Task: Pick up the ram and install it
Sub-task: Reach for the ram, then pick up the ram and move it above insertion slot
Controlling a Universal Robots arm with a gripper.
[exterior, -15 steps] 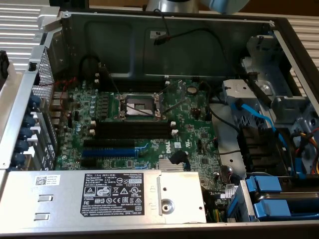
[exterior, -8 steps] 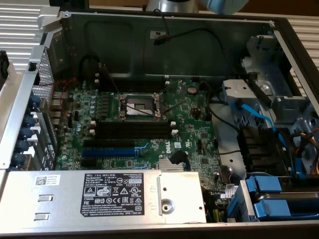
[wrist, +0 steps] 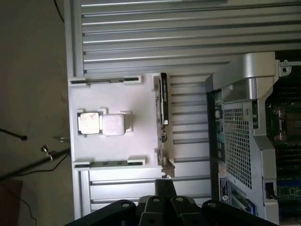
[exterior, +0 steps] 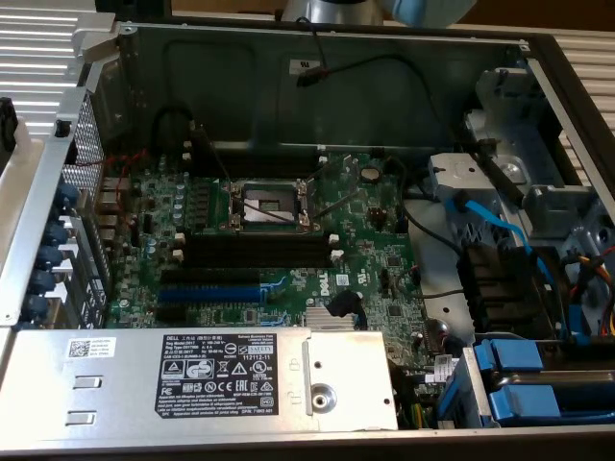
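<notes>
Ribbed grey bench [wrist: 141,28] carried white tray [wrist: 113,94], beside open computer case [wrist: 240,136]. Ram [wrist: 163,101] stood on edge along tray's side. My hand [wrist: 164,188] clenched, empty, nearest ram's end. Risk: descending with fingers shut would strike stick's edge, tipping or chipping it.

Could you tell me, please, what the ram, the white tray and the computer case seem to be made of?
Ram: dark circuit board, probably fibreglass, matte, edge-on with dark chips. Tray: likely plastic, matte white with moulded clips. Case: bare grey sheet metal, dull sheen, folded edges and a perforated wall.
</notes>
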